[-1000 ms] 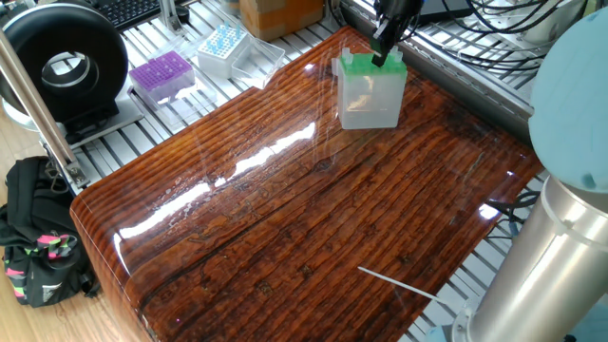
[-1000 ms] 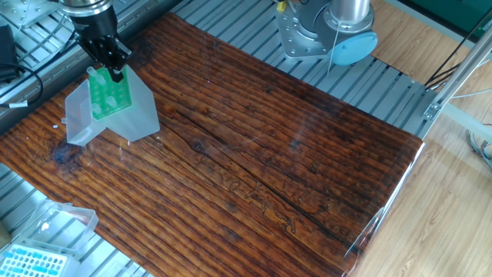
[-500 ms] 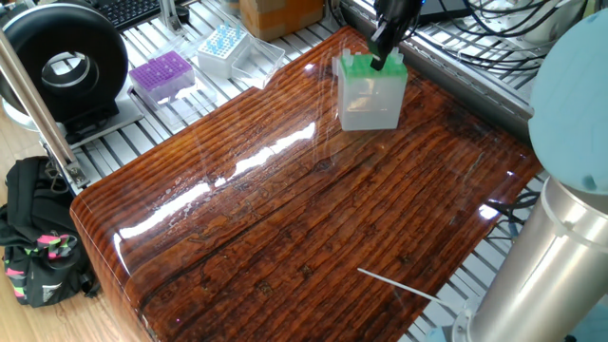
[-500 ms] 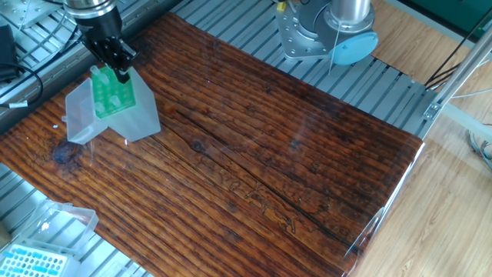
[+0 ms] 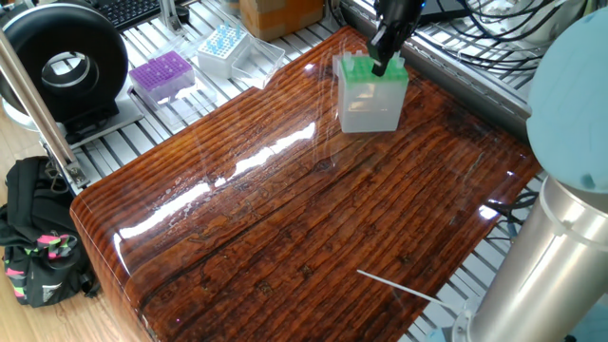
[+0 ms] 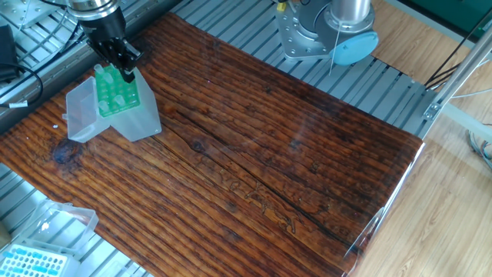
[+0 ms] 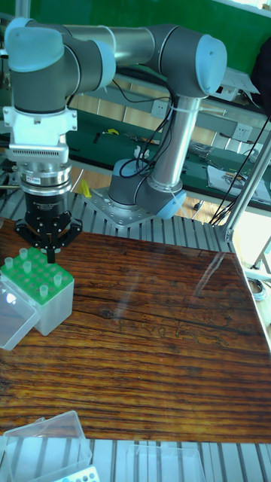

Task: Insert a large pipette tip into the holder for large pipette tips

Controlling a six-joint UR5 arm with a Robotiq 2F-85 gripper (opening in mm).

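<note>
Right, the gripper hangs at the far corner of the holder for large pipette tips, fingertips low over its green grid; the fingers look pinched close together, but whether a tip sits between them I cannot tell, the gap is too small and dark to read; several tips stand seated in the grid, collars poking up; in the other fixed view the holder's clear lid lies open beside it on the wooden table; and well apart, near the table's front edge, a cable tie's tail sticks out from the robot arm, a thin pale strip over the dark wood; I'd judge a large pipette tip feather-light, stiff enough along its length yet easy to flick away on that glossy surface, with a fine point that would bend if jammed; the wide collar end looks like the sensible place to pinch, leaving the point free to drop into a hole.
</note>
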